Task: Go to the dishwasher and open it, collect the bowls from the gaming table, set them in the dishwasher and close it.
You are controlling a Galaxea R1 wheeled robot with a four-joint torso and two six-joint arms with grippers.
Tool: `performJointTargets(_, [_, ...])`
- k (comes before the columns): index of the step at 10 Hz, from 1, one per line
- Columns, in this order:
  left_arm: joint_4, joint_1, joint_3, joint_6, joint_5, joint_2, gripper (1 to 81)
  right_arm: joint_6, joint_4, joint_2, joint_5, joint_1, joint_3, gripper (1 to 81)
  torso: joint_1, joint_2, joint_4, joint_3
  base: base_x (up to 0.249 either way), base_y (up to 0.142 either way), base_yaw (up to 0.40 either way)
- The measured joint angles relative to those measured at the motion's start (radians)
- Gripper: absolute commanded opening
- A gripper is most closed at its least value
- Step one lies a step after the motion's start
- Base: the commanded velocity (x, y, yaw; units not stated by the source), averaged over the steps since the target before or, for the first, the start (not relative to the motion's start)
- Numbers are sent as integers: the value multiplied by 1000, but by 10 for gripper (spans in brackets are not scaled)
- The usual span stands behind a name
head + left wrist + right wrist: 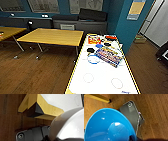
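Right end effector's blue bowl above wooden floor, yellow-edged table nearby.

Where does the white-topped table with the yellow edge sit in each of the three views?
Head view: the white-topped table runs from the lower middle up toward the teal wall.
Left wrist view: its yellow corner, with a dark leg beneath, lies beside the white bowl.
Right wrist view: a yellow strip, probably its edge, lies beyond the blue bowl.
Shared landmark: the brown wood floor.
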Motion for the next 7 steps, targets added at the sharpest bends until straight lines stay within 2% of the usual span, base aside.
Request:
performJointTargets(2, [55,167,-55,0,-84,1,10,-2,-16,23,-7,-25,-30,10,0,0,0,0,0,0,0])
performJointTargets(3, [72,224,-86,1,-101,4,10,-3,-18,27,-8,-30,-33,10,0,0,0,0,0,0,0])
performJointTargets(4, [98,280,-135,0,-175,21,10,-3,-22,33,-8,-30,-42,10,0,0,0,1,0,0,0])
performJointTargets(7, [157,446,-279,3,-275,123,10,-3,-23,79,-8,-31,-78,10,-1,0,0,48,0,0,0])
